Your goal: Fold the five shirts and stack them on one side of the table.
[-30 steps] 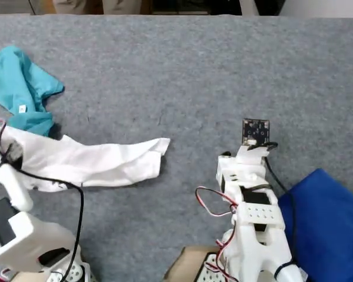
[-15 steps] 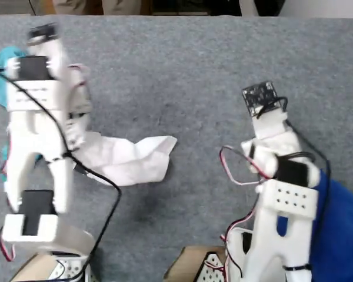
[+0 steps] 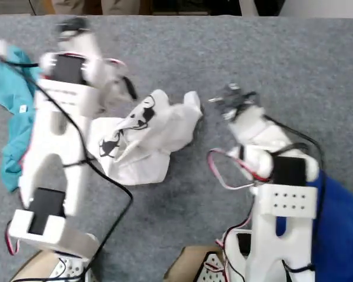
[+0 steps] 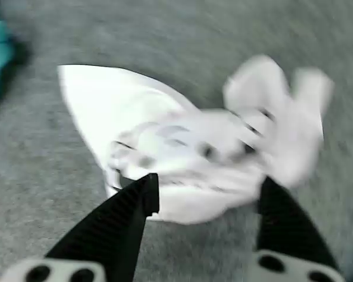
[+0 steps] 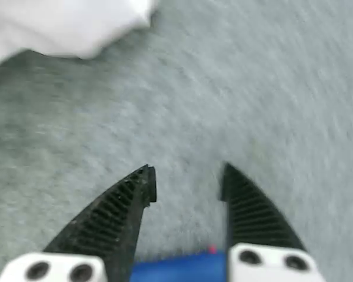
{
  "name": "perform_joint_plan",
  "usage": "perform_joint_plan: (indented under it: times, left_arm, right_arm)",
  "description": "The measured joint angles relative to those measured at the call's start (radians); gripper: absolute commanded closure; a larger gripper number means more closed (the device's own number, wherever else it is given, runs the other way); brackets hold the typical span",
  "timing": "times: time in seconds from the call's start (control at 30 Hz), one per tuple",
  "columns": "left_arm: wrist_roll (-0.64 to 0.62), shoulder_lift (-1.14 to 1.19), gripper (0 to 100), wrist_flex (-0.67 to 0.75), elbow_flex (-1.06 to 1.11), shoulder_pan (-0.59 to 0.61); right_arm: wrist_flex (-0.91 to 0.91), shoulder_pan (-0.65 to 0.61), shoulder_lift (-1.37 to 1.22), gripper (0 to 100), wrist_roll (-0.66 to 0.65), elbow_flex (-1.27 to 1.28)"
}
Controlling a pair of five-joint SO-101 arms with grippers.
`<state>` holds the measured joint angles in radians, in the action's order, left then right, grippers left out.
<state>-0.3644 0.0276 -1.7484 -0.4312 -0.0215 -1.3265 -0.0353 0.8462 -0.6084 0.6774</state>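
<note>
High view: three shirts on grey bench (image 3: pixel 235 53). White shirt (image 3: pixel 144 135) crumpled mid-bench between two arms, teal shirt (image 3: pixel 12 88) at left edge, blue shirt (image 3: pixel 341 229) at near right corner. Left wrist view: left hand (image 4: pixel 209 188) spread wide well above white shirt, dark print on cloth. Right wrist view: right hand (image 5: pixel 187 173) parted over bare bench, white shirt's edge beyond fingertips.

Left arm (image 3: pixel 50 153) and right arm (image 3: pixel 285 202) have white shells, black motors, red and black cables. Right claw (image 5: pixel 187 173) has black ribbed fingers (image 5: pixel 117 205).
</note>
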Motion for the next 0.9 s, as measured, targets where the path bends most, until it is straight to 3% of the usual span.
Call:
perform_joint_plan:
  times: [0.2,0.3,0.47,0.6,0.77,0.9]
  left_arm:
    - [0.064,0.000,69,0.000,0.081,0.370]
    - [0.112,0.000,69,0.000,0.176,0.462]
    - [0.137,0.000,69,0.071,0.364,0.454]
    - [0.140,0.000,69,0.172,0.503,0.381]
    - [0.100,0.000,69,0.281,0.557,0.238]
    - [-0.011,0.034,75,0.436,0.603,0.164]
  right_arm:
    - [0.052,-0.265,-0.104,72.8,0.081,-0.002]
    - [0.114,-0.333,-0.269,72.7,0.161,-0.060]
    - [0.133,-0.404,-0.635,72.7,0.242,-0.298]
    - [0.083,-0.446,-0.919,73.7,0.249,-0.557]
    - [0.005,-0.448,-1.240,91.7,0.249,-0.835]
    - [-0.069,-0.416,-1.398,93.6,0.233,-1.010]
